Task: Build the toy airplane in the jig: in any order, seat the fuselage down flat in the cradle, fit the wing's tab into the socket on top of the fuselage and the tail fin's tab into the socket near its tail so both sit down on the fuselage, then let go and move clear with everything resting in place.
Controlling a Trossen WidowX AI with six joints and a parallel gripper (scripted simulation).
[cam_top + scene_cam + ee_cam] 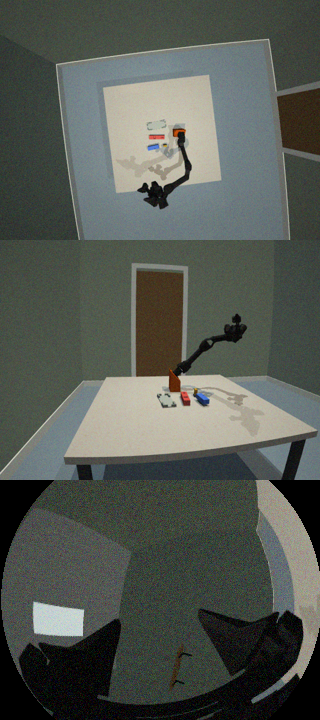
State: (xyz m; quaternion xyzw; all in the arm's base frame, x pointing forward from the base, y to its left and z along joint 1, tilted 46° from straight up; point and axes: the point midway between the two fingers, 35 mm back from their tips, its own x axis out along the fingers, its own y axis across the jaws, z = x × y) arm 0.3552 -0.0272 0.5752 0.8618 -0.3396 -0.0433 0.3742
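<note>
The pale grey jig (156, 125) (166, 400) lies on the table with dark corner brackets and an empty cradle. The red fuselage (151, 137) (185, 400) lies beside it, separate, with its socket slots facing up. The blue wing (153, 147) (202, 398) lies on the fuselage's other side, slightly angled. The small yellow tail fin (164, 145) (195, 391) stands near one end of the wing. My gripper (140, 194) (234, 329) (159, 618) is wide open and empty, high up and off to the side, away from all the parts. The wrist view shows none of the parts.
The orange arm mount (175, 133) (173, 384) stands upright close to the jig and fuselage. My black arm (187, 165) (195, 354) reaches from it past the table's edge (180, 451). Arm shadows fall across the table near the wing.
</note>
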